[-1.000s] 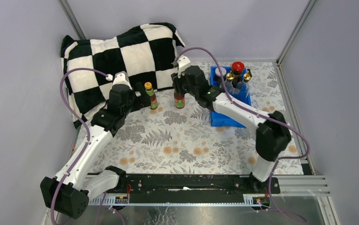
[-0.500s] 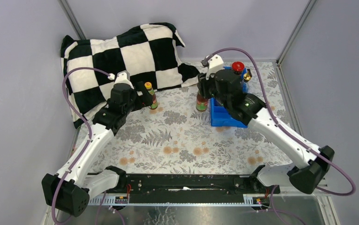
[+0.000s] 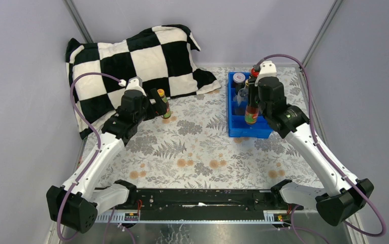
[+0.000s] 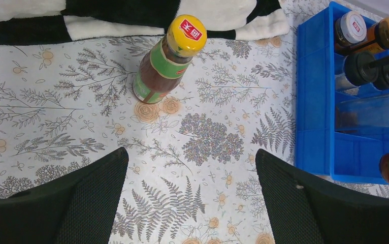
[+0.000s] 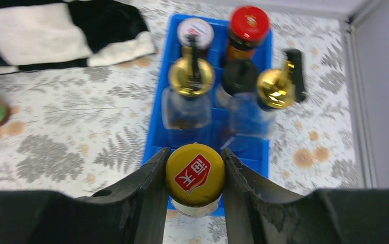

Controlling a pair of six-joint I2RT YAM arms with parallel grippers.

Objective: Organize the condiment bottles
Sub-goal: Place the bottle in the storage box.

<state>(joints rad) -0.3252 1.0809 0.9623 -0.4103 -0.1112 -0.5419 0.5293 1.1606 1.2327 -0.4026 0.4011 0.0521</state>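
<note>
My right gripper (image 5: 195, 175) is shut on the cap of a yellow-capped sauce bottle (image 5: 195, 174) and holds it over the near end of the blue tray (image 5: 156, 118); the held bottle also shows in the top view (image 3: 252, 111). The tray holds a white-lidded jar (image 5: 195, 31), a red-lidded jar (image 5: 247, 28), two gold-spouted bottles (image 5: 190, 76) (image 5: 272, 89) and a black-capped shaker (image 5: 239, 76). The second sauce bottle (image 4: 167, 63) stands on the table by the cushion. My left gripper (image 4: 190, 168) is open and empty, short of that bottle.
A black-and-white checkered cushion (image 3: 131, 56) lies at the back left, close behind the standing bottle. The table carries a floral cloth (image 3: 192, 147). Grey walls and metal frame posts (image 3: 314, 35) close in the sides and back.
My right arm has carried its sauce bottle rightward from the middle of the table to over the blue tray. The left arm has hardly moved.
</note>
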